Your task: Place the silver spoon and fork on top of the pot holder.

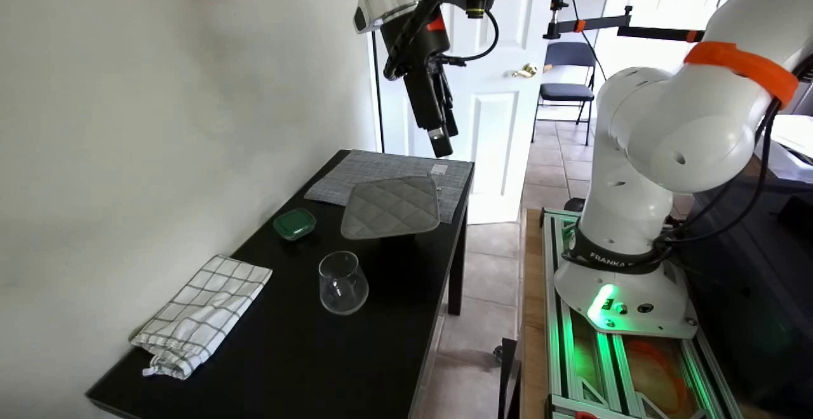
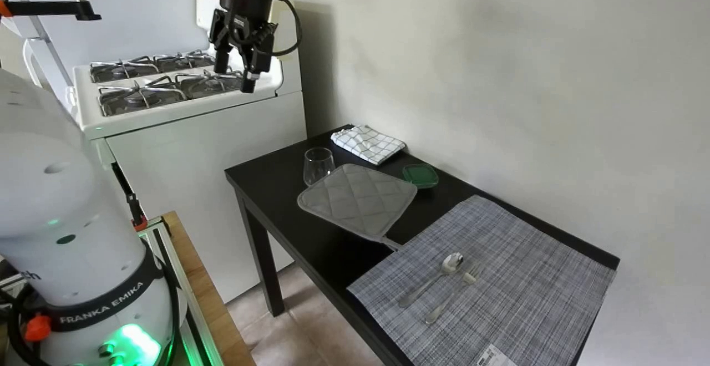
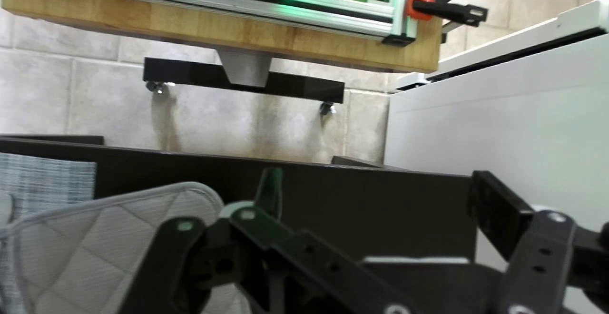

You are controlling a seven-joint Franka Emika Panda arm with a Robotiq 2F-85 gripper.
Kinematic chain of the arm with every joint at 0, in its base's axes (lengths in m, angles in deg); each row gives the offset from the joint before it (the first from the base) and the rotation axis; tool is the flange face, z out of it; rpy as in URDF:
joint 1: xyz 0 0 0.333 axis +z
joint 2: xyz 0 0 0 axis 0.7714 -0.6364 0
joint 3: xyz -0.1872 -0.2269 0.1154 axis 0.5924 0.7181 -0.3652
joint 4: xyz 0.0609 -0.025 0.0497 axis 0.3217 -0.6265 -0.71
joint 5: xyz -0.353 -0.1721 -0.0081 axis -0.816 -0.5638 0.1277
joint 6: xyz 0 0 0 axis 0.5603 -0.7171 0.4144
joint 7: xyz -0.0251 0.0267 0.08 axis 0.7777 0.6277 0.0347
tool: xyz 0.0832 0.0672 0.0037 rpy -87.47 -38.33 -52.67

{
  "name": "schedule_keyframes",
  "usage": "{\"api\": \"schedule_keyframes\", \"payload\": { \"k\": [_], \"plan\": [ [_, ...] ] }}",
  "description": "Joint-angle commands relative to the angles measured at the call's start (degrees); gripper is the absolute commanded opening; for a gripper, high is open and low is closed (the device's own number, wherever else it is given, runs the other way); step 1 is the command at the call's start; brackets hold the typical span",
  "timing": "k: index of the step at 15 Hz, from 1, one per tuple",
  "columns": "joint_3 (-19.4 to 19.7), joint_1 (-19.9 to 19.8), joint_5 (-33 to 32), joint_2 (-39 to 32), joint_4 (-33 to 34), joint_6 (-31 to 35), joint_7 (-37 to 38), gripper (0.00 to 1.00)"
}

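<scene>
I have the pincer point(image 2: 235, 77) up high over the desk point(image 1: 305, 368), well above the things there in both exterior views. It is wide: fingers point(image 3: 499, 214) well apart, a plain gap between them, and in the wrist view dark desk top shows through that gap. Spoon point(image 2: 431, 281) and fork point(image 2: 452, 297) are far below the pincer and off to its side, on the placemat point(image 2: 521, 277), past the pot holder point(image 2: 360, 199) as seen from the pincer. They lie side by side, near each other but apart, heads toward the wall point(image 2: 527, 105), handles toward the edge on the side of the arm base point(image 1: 622, 292). Pot holder is also below the pincer, closer to it than the spoon and fork; in the wrist view it shows beside and partly behind one finger. It looks raised off the desk; what is under it I can't tell. Its corner tab reaches the placemat; touching or just over it, can't say. Other stuff, all lower than the pincer: glass point(image 1: 343, 285), upright, near the pot holder on the end away from the placemat; green thing point(image 1: 295, 224), near the pot holder toward the wall; checked towel point(image 1: 203, 311), folded, along the wall edge, past the green thing.
</scene>
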Motion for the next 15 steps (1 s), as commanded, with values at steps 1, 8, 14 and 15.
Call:
{"api": "schedule_keyframes", "payload": {
  "k": [1,8,14,15],
  "plan": [
    [2.3,-6.9,-8.1,0.3,-3.2,2.3,1.5,1.00],
    [9.3,-16.1,-23.9,-3.4,-5.7,23.9,-0.1,1.00],
    [12.9,-22.4,-28.2,-11.6,-8.4,51.7,2.1,1.00],
    [13.3,-23.5,-28.3,-13.4,-8.3,54.1,2.4,1.00]
  ]
}}
